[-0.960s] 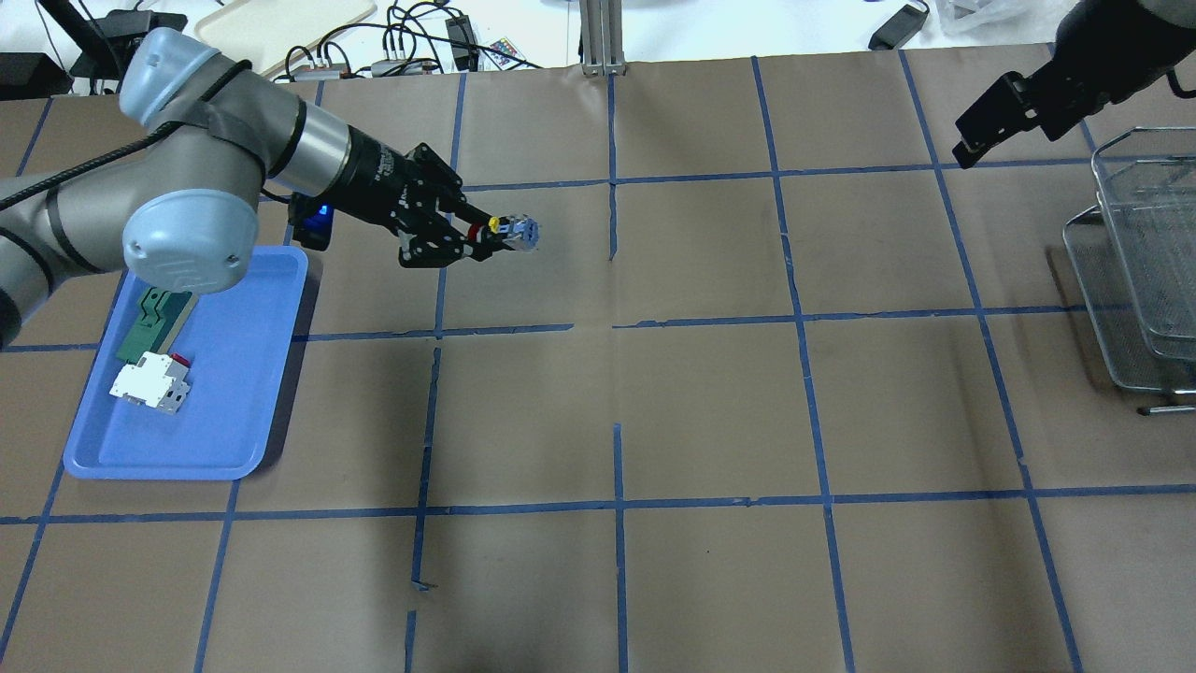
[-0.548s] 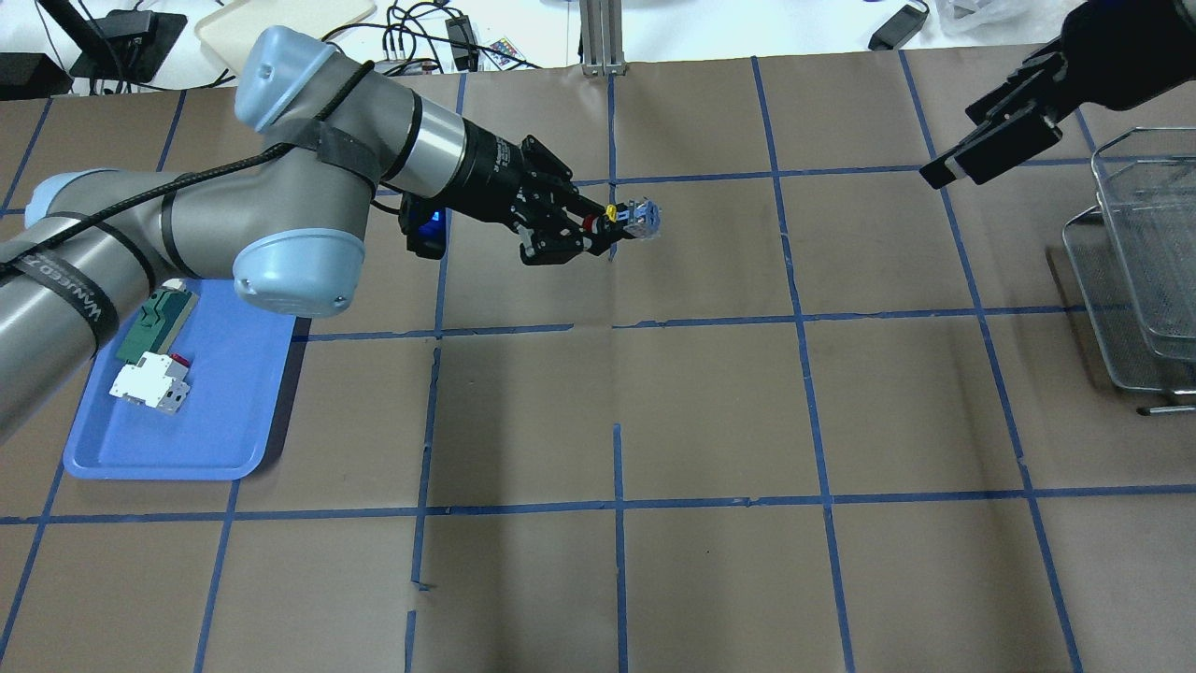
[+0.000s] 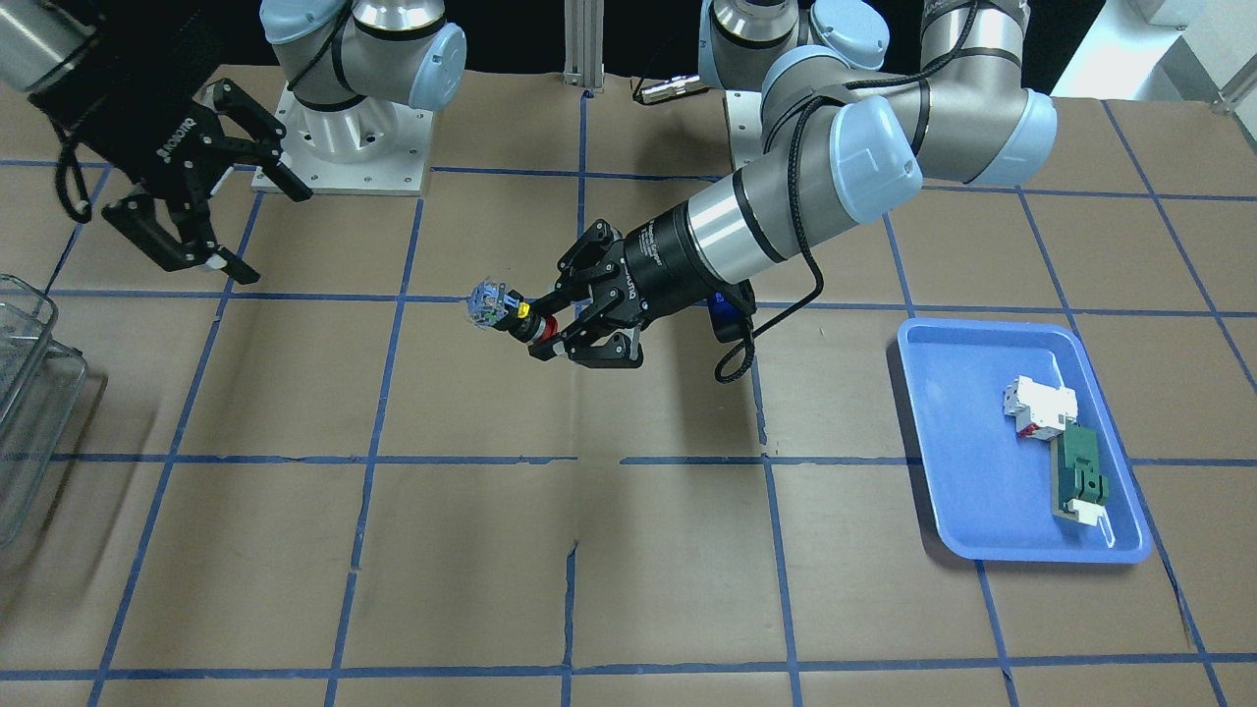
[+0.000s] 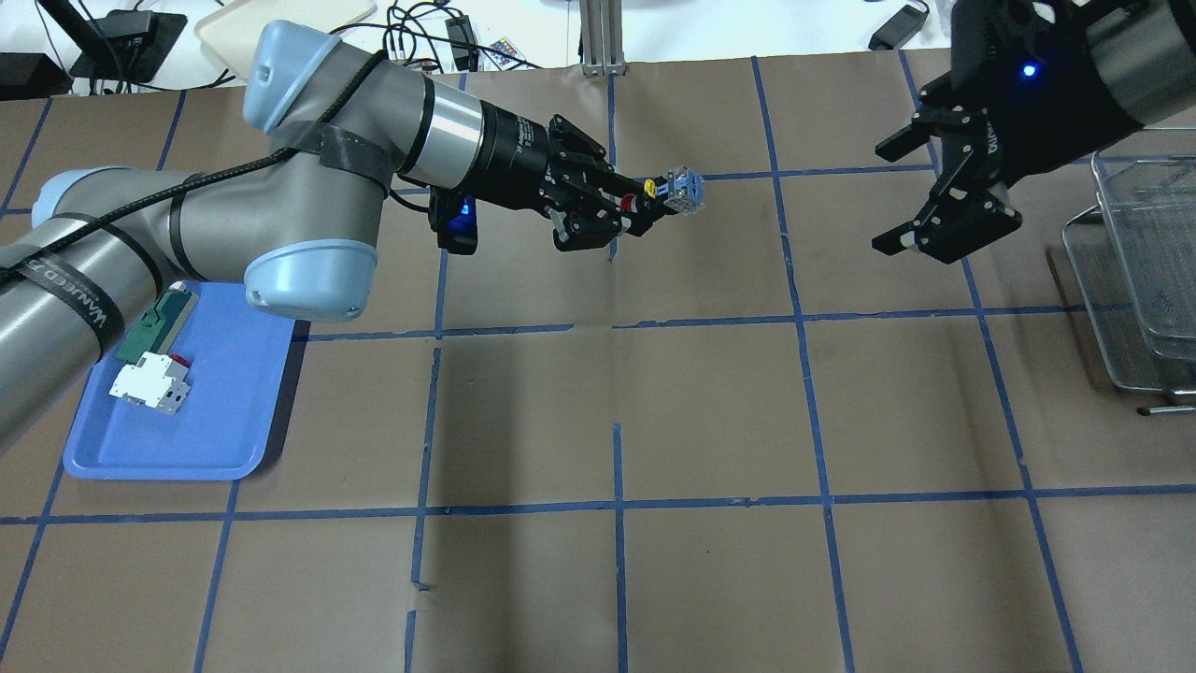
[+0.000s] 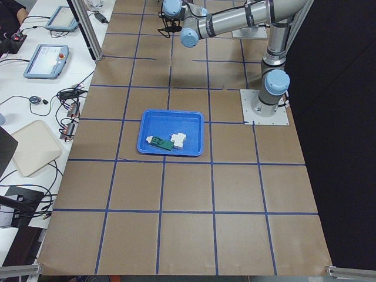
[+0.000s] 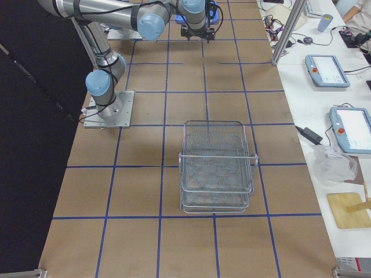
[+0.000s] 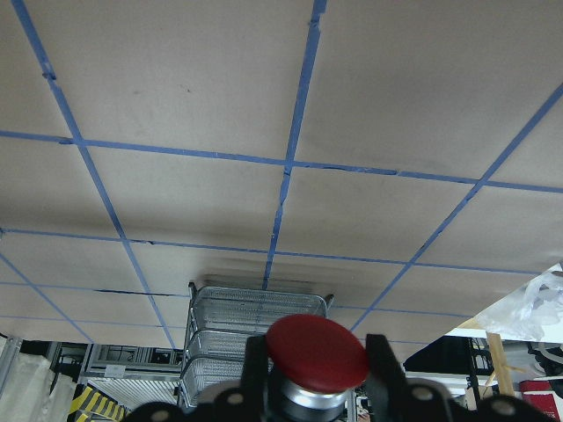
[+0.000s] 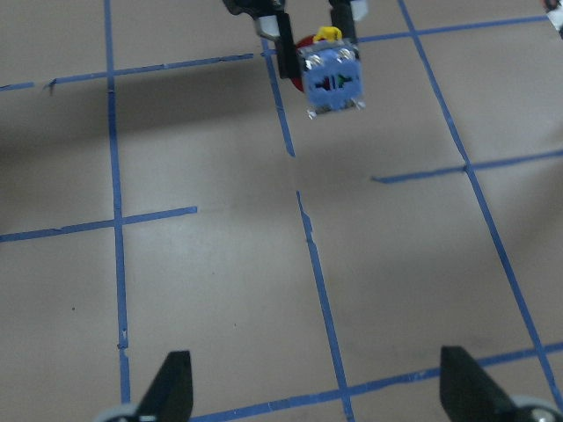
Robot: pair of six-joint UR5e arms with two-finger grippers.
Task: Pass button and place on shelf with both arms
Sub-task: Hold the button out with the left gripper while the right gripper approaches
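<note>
1. The left arm (image 4: 308, 201) reaches out slanting downward above the middle of the brown, blue-gridded surface (image 4: 710, 402), well away from every edge.
2. The left fingers (image 3: 589, 352) are clamped on the red-head end of the button (image 4: 682, 190), holding it in the air, clear of the surface.
3. The button's long axis lies level along the surface's length. Its red head sits back between the left fingers, and its clear bluish block sticks out free toward the right end.
4. The right arm (image 4: 1140, 65) comes in above the right end. The right fingers (image 4: 939, 234) are spread wide, hold nothing, and have their open side turned toward the button.
5. The right fingers are well apart from the button, with only open air between. The right wrist view shows the bluish block face-on, roughly centred between the spread tips but high in the view.
6. The hand-over looks not yet made. The right fingers likely need to approach along the button's axis and take the free block.
7. The shelf (image 4: 1131, 318), a tiered wire-mesh rack, stands at the right edge, nearest the right arm.
8. A blue tray (image 4: 215, 421) lies near the left edge.
</note>
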